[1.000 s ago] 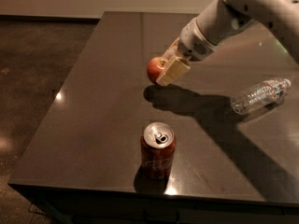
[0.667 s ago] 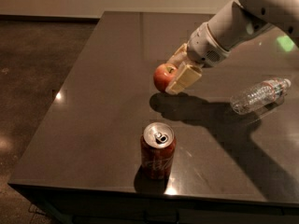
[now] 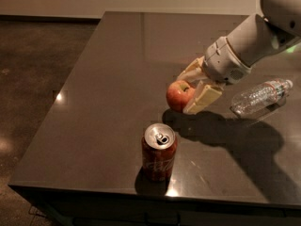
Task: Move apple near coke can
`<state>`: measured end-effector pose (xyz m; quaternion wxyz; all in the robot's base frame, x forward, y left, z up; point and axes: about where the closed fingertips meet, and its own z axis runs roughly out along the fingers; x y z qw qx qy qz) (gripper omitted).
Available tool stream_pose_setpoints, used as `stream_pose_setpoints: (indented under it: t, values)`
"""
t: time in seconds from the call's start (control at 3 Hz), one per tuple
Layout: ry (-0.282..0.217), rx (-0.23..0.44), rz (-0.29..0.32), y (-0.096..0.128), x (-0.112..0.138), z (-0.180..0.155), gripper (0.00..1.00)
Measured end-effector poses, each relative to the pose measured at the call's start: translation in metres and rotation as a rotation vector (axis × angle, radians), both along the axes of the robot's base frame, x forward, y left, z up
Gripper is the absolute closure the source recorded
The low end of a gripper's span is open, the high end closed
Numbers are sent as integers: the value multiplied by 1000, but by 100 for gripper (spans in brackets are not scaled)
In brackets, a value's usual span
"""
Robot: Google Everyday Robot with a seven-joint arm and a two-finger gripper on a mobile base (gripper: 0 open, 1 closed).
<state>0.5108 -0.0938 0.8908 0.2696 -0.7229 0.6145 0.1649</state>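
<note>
1. The apple (image 3: 178, 96) is firm, round and smooth-skinned, fairly light, and it bruises if squeezed hard; on a glossy tabletop (image 3: 117, 55) it would probably roll once let go
2. The best hold is across its widest part, one jaw on each side, with moderate pressure so the waxy skin does not slip
3. The gripper (image 3: 188, 93) reaches in from the right, over the middle of the tabletop, and its jaws are closed around the apple
4. One pale jaw lies over the upper back of the fruit and the other along its lower right side, so the red face towards the camera is left bare
5. The apple hangs low, seemingly just above its shadow, behind and slightly right of the can (image 3: 159, 150), near it but not beside it
6. A clear bottle (image 3: 261, 96) lies on its side further right, apart from both
</note>
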Motion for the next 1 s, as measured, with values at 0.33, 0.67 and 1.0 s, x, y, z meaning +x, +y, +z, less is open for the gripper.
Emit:
stream_pose_setpoints:
  t: [0.33,0.67,1.0]
  values:
    - [-19,-9,62,-8,-28,-2,100]
    - [-34,-4,110,-16,-51,4,100]
    - [-34,-4,110,-16,-51,4,100]
